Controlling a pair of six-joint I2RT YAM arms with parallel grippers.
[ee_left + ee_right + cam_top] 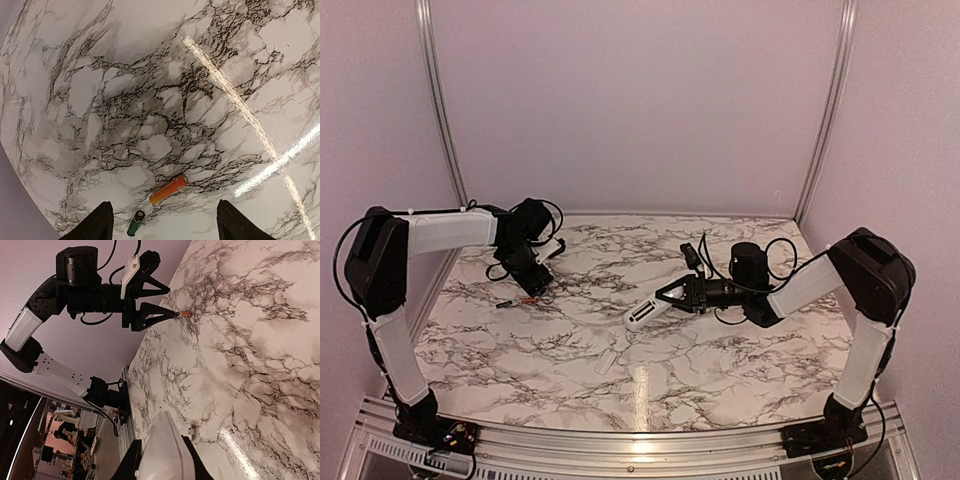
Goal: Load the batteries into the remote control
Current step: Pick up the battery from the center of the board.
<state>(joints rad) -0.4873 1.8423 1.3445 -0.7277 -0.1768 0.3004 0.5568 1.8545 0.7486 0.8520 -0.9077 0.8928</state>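
My right gripper (668,296) is shut on the remote control (645,312), a slim white body held just above the middle of the table. In the right wrist view the remote control (165,447) fills the gap between both dark fingers (131,462). An orange battery (169,189) and a dark green battery (135,223) lie on the marble at the left. My left gripper (165,229) hangs over them, open, with nothing between its fingers. From above, the left gripper (536,284) is just behind the orange battery (530,298) and the dark battery (505,303).
A small flat white cover plate (607,360) lies on the marble table (740,370) in front of the remote. It also shows as a small clip-like piece, the cover plate (191,431), beside the remote's tip. Pale walls and metal rails (440,110) close in the back corners.
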